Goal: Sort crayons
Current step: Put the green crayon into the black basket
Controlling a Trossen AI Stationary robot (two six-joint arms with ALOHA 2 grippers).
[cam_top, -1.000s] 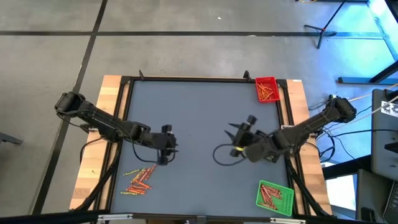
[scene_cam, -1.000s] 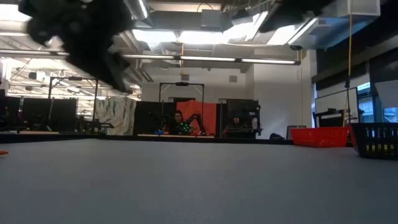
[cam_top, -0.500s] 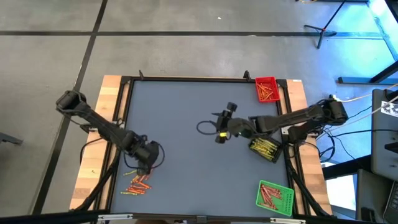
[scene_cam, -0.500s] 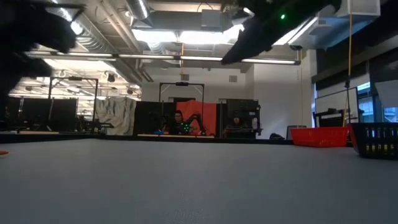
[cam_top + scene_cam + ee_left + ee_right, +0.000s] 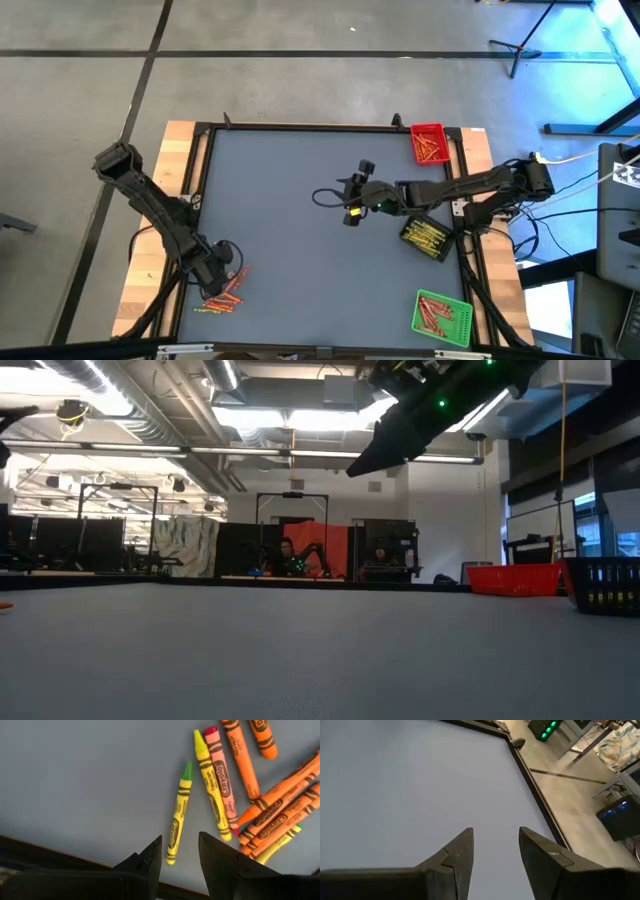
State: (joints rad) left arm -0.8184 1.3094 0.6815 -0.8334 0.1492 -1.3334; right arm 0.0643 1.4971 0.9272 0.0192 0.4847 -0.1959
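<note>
The crayons (image 5: 221,294) lie loose in a small pile of orange, yellow and red sticks at the table's near left. The left wrist view shows a yellow-green crayon (image 5: 178,821), a yellow one (image 5: 210,790), a pink one (image 5: 222,779) and several orange ones (image 5: 280,805) flat on the blue-grey mat. My left gripper (image 5: 180,852) hangs open just above the pile's edge, pointing down, and the yellow-green crayon's end shows past the gap between its fingers. My right gripper (image 5: 350,190) hovers open with nothing between its fingers (image 5: 496,845) over the table's middle.
A red tray (image 5: 428,143) with crayons sits at the far right corner. A black tray (image 5: 427,238) stands by the right edge, and a green tray (image 5: 441,315) with crayons at the near right. The table's dark rim (image 5: 60,855) runs close to the pile.
My left gripper has swung from the table's left middle toward the near left corner, down over the crayon pile, and has tipped over until it points down. My right gripper has gone from over the black tray toward the table's middle and far side, uncovering that tray.
</note>
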